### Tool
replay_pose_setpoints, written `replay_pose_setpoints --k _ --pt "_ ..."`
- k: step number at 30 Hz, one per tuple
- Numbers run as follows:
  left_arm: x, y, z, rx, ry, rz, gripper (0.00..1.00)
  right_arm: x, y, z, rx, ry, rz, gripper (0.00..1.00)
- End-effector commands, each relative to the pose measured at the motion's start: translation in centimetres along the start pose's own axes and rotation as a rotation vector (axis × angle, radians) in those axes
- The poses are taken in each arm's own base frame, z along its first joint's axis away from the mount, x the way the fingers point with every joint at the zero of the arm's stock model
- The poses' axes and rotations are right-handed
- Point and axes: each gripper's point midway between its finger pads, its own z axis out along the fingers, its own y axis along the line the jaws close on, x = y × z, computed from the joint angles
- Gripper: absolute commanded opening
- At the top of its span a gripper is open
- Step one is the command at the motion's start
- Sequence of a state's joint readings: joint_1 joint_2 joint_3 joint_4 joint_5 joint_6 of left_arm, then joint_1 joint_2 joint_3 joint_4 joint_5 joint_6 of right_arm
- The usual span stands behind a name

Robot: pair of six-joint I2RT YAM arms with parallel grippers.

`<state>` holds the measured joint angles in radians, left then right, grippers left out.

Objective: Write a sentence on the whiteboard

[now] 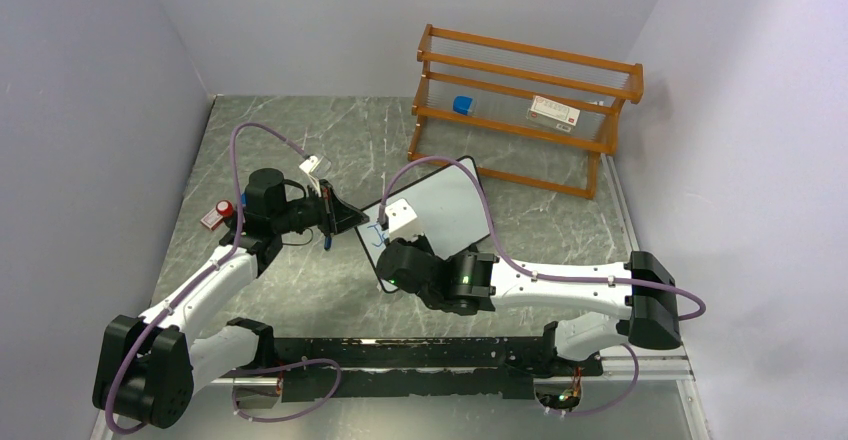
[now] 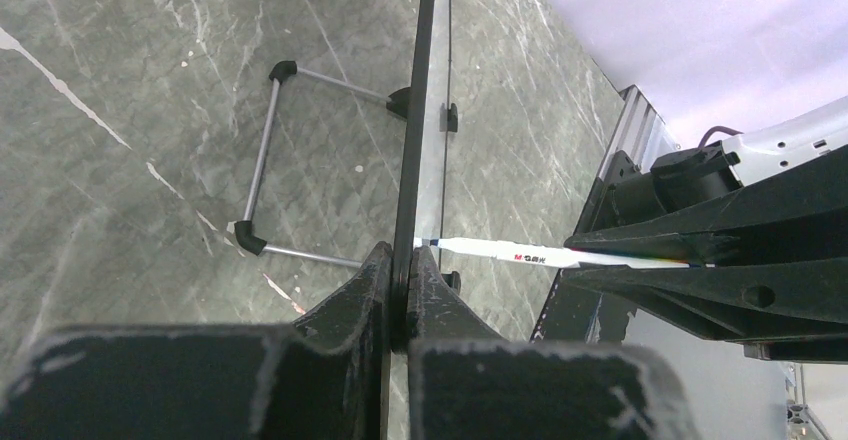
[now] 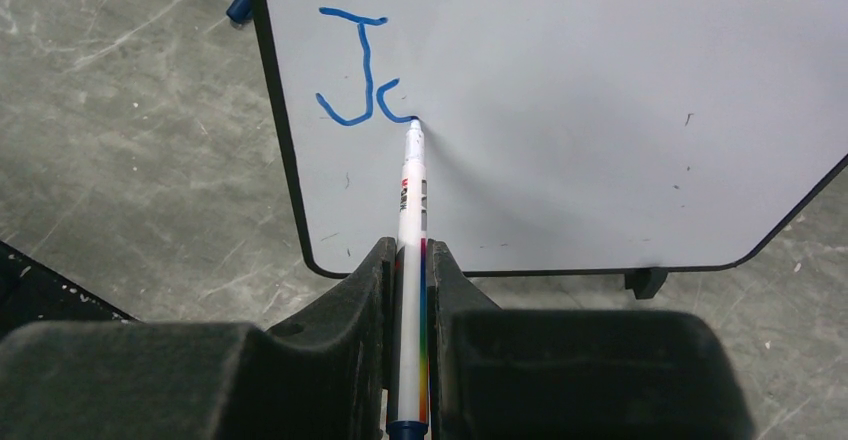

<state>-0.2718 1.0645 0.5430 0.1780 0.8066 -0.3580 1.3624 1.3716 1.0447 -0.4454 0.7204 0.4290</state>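
The whiteboard (image 1: 450,195) stands tilted in the middle of the table, black-framed with rounded corners. My left gripper (image 1: 350,218) is shut on its left edge; in the left wrist view the jaws (image 2: 402,270) pinch the black frame (image 2: 415,110) seen edge-on. My right gripper (image 3: 411,255) is shut on a white marker (image 3: 412,200) with a rainbow stripe, and the tip touches the board (image 3: 600,140). Of the sentence (image 3: 360,80), a blue "J" and the start of a second letter show near the board's upper left corner. The marker (image 2: 500,250) meets the board from the right.
An orange wooden rack (image 1: 520,110) stands at the back right, holding a blue item (image 1: 462,104) and a white box (image 1: 555,111). A red and white object (image 1: 218,213) lies at the left. The board's wire stand (image 2: 262,160) rests on the table behind it.
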Motion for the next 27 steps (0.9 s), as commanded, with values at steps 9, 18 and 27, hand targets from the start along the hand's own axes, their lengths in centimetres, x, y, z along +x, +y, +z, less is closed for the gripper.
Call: replay_pose_setpoints --k 9,18,27 --pt "0.9 2.3 0.0 -0.099 0.020 0.004 0.05 -1.3 -1.1 0.5 0.067 -0.065 0.038 0.00" --pt "0.9 2.3 0.0 -0.097 0.020 0.002 0.05 -2.1 -0.3 0.5 0.030 -0.087 0.042 0.00" --pt "0.8 2.3 0.0 -0.098 0.020 0.003 0.05 -2.3 0.2 0.4 0.000 -0.091 0.034 0.00"
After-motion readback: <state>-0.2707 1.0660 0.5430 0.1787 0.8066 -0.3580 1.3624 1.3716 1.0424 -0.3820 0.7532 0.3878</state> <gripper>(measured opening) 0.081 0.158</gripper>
